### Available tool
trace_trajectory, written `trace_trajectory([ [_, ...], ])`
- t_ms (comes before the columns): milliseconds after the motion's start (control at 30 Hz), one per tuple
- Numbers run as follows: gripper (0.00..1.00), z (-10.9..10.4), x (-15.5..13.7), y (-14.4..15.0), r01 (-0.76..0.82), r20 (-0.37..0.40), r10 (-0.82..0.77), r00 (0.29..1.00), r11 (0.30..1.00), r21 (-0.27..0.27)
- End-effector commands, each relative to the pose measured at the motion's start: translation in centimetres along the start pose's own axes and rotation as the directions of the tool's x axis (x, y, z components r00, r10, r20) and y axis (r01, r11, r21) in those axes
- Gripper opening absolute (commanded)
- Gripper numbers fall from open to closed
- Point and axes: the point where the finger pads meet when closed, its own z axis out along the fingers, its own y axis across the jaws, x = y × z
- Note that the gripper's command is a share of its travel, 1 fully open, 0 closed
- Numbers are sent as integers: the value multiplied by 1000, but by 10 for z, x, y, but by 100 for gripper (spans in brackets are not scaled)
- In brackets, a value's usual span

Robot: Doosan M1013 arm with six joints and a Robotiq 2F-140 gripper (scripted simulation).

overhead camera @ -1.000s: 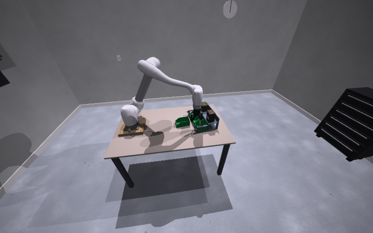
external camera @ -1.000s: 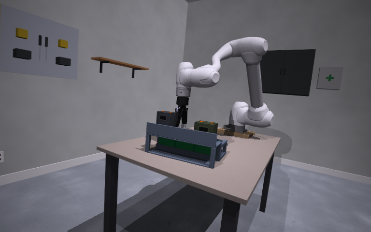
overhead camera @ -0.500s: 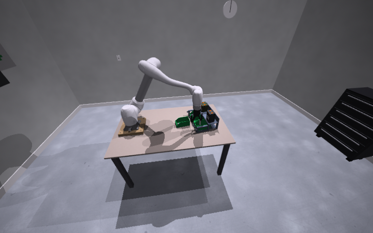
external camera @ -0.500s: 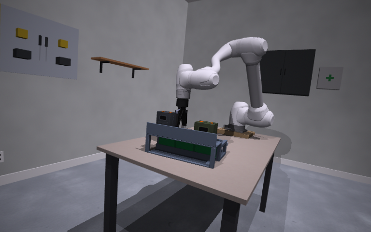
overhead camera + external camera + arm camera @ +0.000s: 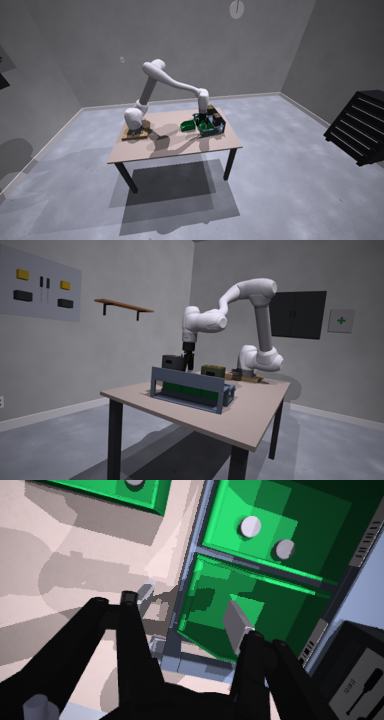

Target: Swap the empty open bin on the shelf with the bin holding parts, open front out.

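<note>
My gripper [image 5: 190, 601] [image 5: 203, 121] [image 5: 188, 365] is open and low at the front of the blue-grey shelf [image 5: 222, 127] [image 5: 186, 379]. One finger is inside the empty green bin [image 5: 210, 587] in the shelf. The other finger is outside, in front of the shelf's lip. The bin's front wall lies between the fingers, which are apart from it. The green bin with parts [image 5: 187, 125] [image 5: 107, 490] stands on the table [image 5: 169, 152] [image 5: 254, 415], left of the shelf. In the exterior view the fingertips are hidden behind the shelf's back board.
A neighbouring shelf bin [image 5: 280, 520] holds two grey discs. A black toolbox [image 5: 217, 119] [image 5: 171, 361] [image 5: 357, 680] and an olive toolbox [image 5: 210, 109] [image 5: 212, 371] sit on the shelf's top board. The robot base [image 5: 135, 120] stands on a wooden plate at the table's left.
</note>
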Motion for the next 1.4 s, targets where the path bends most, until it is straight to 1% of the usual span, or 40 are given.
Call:
trace_trajectory([
  [0,62,0,0,0,0,0,0,1000,1000,0],
  [533,62,2,0,0,0,0,0,1000,1000,0],
  [1367,62,16,0,0,0,0,0,1000,1000,0],
])
